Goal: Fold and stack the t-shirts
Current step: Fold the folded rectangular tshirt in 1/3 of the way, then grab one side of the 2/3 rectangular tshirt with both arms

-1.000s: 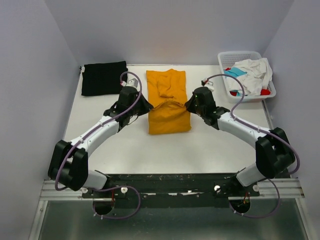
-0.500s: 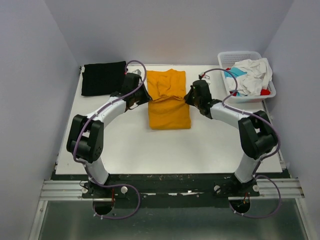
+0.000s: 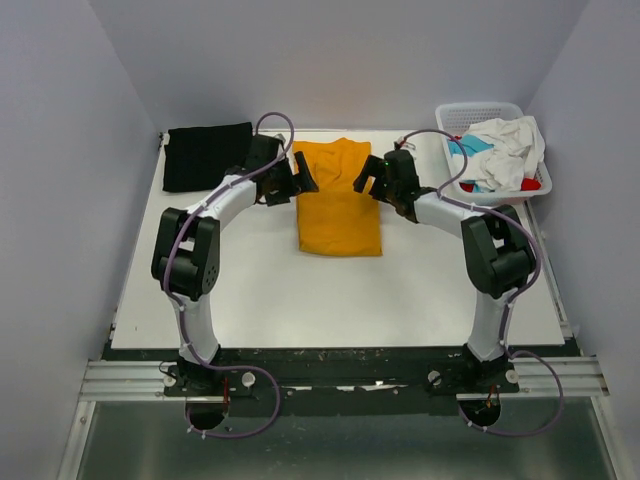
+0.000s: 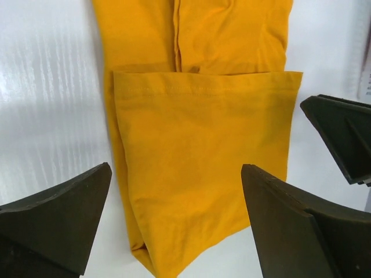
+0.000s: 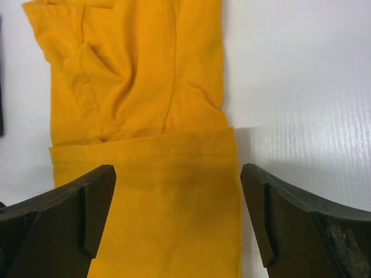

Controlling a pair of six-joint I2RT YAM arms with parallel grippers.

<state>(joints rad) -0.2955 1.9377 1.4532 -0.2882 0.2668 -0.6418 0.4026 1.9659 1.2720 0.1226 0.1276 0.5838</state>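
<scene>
The left gripper (image 3: 292, 182) and right gripper (image 3: 371, 181) are hanging wide open, gripping nothing, flanking the mustard-orange t-shirt (image 3: 338, 215) lying half-folded at centre frame — a low fingertip snagging the loose flap could be dragging the fold open.

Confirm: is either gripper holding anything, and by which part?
Nothing is held. The left gripper and right gripper both stand open above the orange t-shirt.
</scene>
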